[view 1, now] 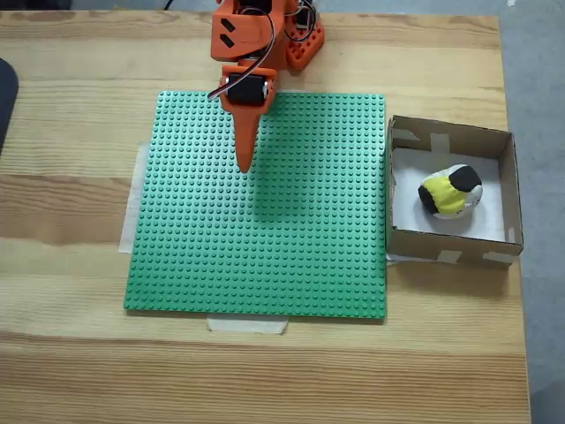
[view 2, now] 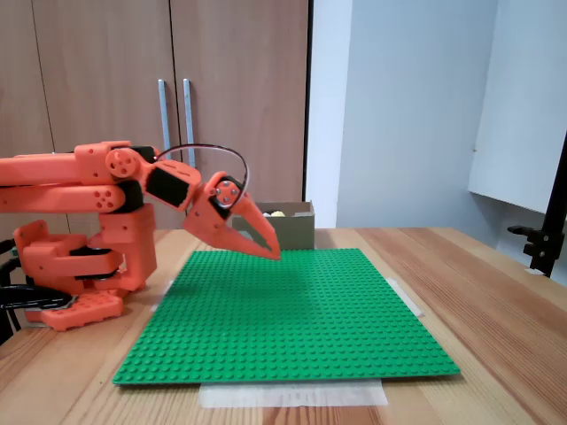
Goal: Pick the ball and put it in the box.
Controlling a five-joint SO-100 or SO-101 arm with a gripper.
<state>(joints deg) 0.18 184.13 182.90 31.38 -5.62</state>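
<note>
Orange 3D-printed arm [view 2: 80, 190], black servo blocks set into joints, thin black cable looped over wrist, pointed tapered orange gripper [view 2: 270, 251], blocky orange base.

The ball [view 1: 450, 192] shows yellow, black and white patches. The box [view 1: 448, 242] is brown cardboard with a white floor and pale tape strips at its corners. The baseplate [view 1: 265, 230] is bright green, studded all over — pale tape at its edges. The hand [view 1: 244, 166] is orange; the bench [view 1: 71, 344] is light, grained wood.
</note>
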